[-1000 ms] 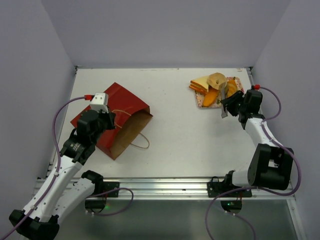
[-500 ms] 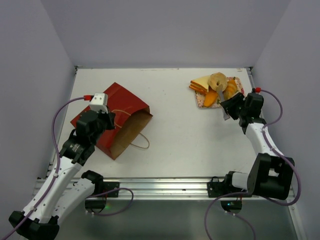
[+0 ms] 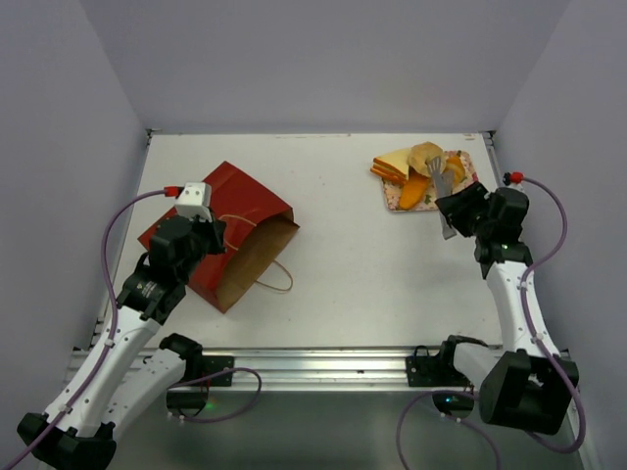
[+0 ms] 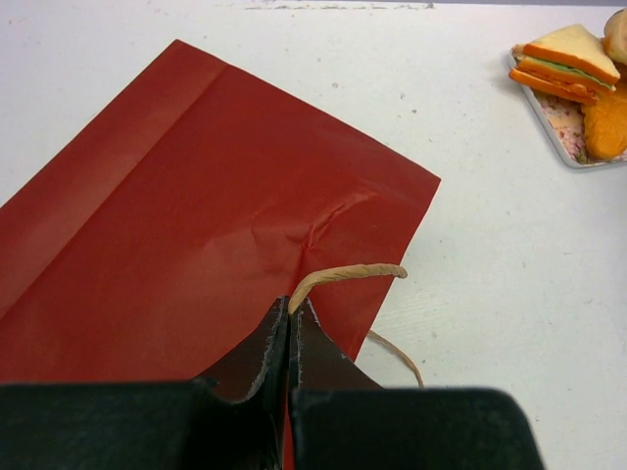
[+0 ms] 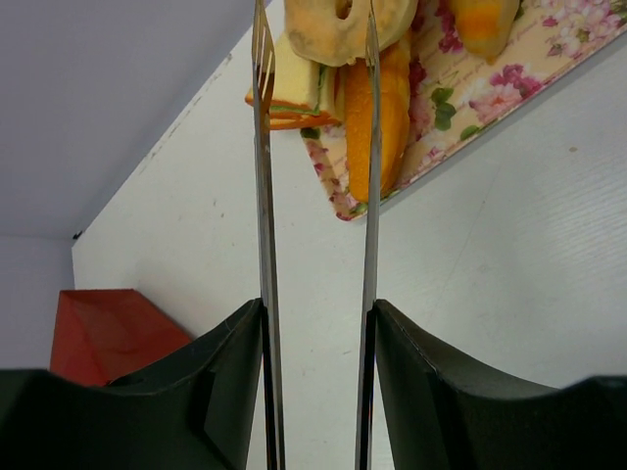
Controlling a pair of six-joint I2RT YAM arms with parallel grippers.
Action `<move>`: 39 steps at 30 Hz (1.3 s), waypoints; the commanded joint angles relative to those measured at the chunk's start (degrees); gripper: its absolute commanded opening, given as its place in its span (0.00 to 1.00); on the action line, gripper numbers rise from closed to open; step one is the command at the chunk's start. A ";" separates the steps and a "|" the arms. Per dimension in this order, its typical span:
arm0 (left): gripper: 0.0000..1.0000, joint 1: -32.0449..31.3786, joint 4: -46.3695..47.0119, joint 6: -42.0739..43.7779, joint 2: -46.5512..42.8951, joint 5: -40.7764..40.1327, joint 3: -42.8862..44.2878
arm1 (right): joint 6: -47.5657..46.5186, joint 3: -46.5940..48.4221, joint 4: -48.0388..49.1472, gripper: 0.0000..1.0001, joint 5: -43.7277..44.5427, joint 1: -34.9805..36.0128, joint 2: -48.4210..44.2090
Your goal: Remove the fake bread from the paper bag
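Note:
The red paper bag (image 3: 227, 211) lies flat at the left, its brown inside (image 3: 257, 251) facing the middle of the table; only brown paper shows in its mouth. My left gripper (image 4: 290, 309) is shut on a tan loop handle (image 4: 345, 273) over the bag (image 4: 196, 206). A ring-shaped fake bread (image 3: 426, 155) rests on the flowered tray (image 3: 471, 166) with other pieces. My right gripper (image 5: 315, 307) holds metal tongs (image 5: 263, 196), whose arms stand spread, their tips just at the ring bread (image 5: 343, 24) with nothing pinched.
On the tray (image 5: 480, 73) lie a sandwich (image 3: 391, 165) and orange bread pieces (image 3: 412, 192). A second handle loop (image 3: 280, 277) trails from the bag towards the near edge. Walls close in the left, right and far sides.
The tongs have spread apart and the ring bread now lies free on the tray. My right arm has risen a little. The left arm has not moved.

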 commanded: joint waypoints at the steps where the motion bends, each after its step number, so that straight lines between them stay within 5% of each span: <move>1: 0.00 0.18 2.33 1.20 -0.30 0.64 -0.38 | -1.64 -0.72 -2.45 0.51 -3.28 0.00 -3.77; 19: 0.00 0.27 2.25 3.14 -1.44 4.77 -0.29 | -8.23 -0.63 -15.38 0.52 -12.34 5.88 -15.64; 39: 0.00 0.27 2.60 3.66 -1.71 6.27 -0.46 | -1.12 -6.61 -3.26 0.51 -3.13 43.14 -14.59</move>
